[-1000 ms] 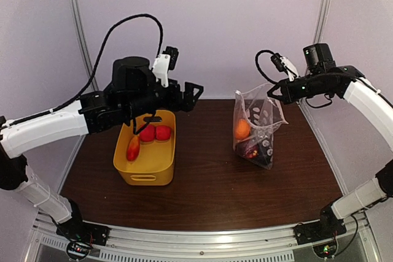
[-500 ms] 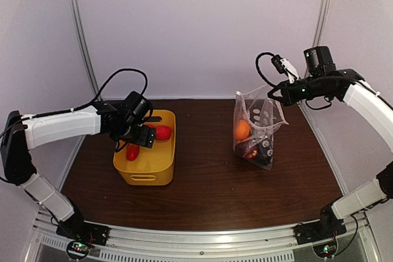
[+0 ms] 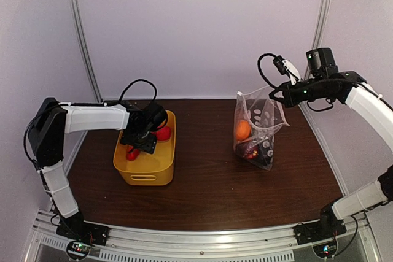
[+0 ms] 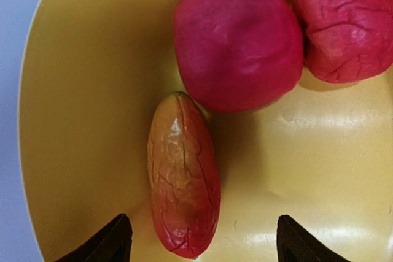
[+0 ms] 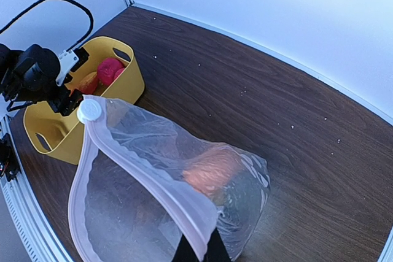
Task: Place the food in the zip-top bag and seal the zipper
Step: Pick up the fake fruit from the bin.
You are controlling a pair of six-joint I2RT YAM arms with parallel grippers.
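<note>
My left gripper (image 3: 140,143) is open inside the yellow basket (image 3: 145,170); in the left wrist view its black fingertips (image 4: 113,243) stand either side of the lower end of a long red-and-yellow fruit (image 4: 183,199). Two red fruits (image 4: 238,44) lie beyond it. My right gripper (image 3: 274,95) is shut on the top edge of the clear dotted zip-top bag (image 3: 256,128) and holds it upright with its mouth open. An orange fruit (image 3: 242,129) and dark pieces sit inside. The zipper (image 5: 153,179) runs down to my pinch in the right wrist view.
The yellow basket also shows in the right wrist view (image 5: 126,87) at the left of the dark wooden table (image 3: 209,182). White walls and metal posts close in the back and sides.
My left arm has swung down from above the basket into it, and its gripper now sits low over the long fruit. The right arm and bag have held still.
</note>
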